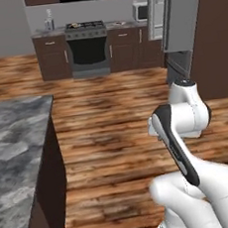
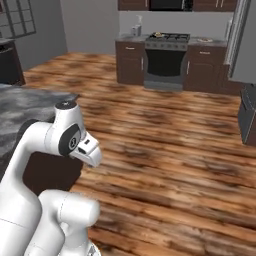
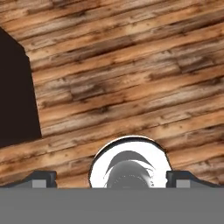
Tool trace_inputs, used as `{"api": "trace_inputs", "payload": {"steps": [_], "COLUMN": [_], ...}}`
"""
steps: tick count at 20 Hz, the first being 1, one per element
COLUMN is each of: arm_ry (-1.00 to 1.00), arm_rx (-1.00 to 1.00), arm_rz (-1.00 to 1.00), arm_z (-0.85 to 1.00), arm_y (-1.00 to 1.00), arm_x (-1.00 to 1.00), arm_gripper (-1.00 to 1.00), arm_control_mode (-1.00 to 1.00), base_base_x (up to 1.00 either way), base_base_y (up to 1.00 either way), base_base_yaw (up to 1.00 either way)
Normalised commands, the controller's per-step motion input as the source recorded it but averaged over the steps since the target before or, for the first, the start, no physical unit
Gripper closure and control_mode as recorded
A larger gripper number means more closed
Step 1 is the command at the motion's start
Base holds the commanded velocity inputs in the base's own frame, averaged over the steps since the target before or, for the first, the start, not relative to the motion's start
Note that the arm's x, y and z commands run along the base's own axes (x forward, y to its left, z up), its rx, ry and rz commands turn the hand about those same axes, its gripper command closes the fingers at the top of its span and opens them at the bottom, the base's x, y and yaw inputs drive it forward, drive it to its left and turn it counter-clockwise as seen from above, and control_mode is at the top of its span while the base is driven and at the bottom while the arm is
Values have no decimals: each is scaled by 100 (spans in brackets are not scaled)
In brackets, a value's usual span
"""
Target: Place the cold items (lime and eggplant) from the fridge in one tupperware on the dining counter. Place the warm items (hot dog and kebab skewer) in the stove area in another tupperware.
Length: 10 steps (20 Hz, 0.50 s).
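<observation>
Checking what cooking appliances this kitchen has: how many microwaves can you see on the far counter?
1: the microwave sits on the far counter, right of the stove, beside the open fridge door. Others may be hidden.

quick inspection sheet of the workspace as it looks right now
surface: grey stone counter at the left, dark side panel; plank wood floor ahead
job's things: nothing seen; no lime, eggplant, hot dog, skewer or tupperware can be made out
clutter: small items on the far counter beside the stove, too small to tell
claw: open, fingertips wide apart, nothing between them, pointing down at the floor
cables: nothing seen
surroundings: dark cabinets along the far wall, microwave on it, fridge at the right with its door open
</observation>
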Motion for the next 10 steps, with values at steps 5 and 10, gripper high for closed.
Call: {"api": "trace_inputs", "payload": {"steps": [5, 10], "arm_ry": [0, 0], "arm_rx": [0, 0], "arm_rz": [0, 0], "arm_z": [0, 0], "arm_y": [0, 0], "arm_x": [0, 0], "arm_gripper": [-100, -100], "arm_control_mode": [100, 100], "base_base_x": [100, 100], "base_base_y": [-76, -56], "base_base_yaw": [27, 11]}}
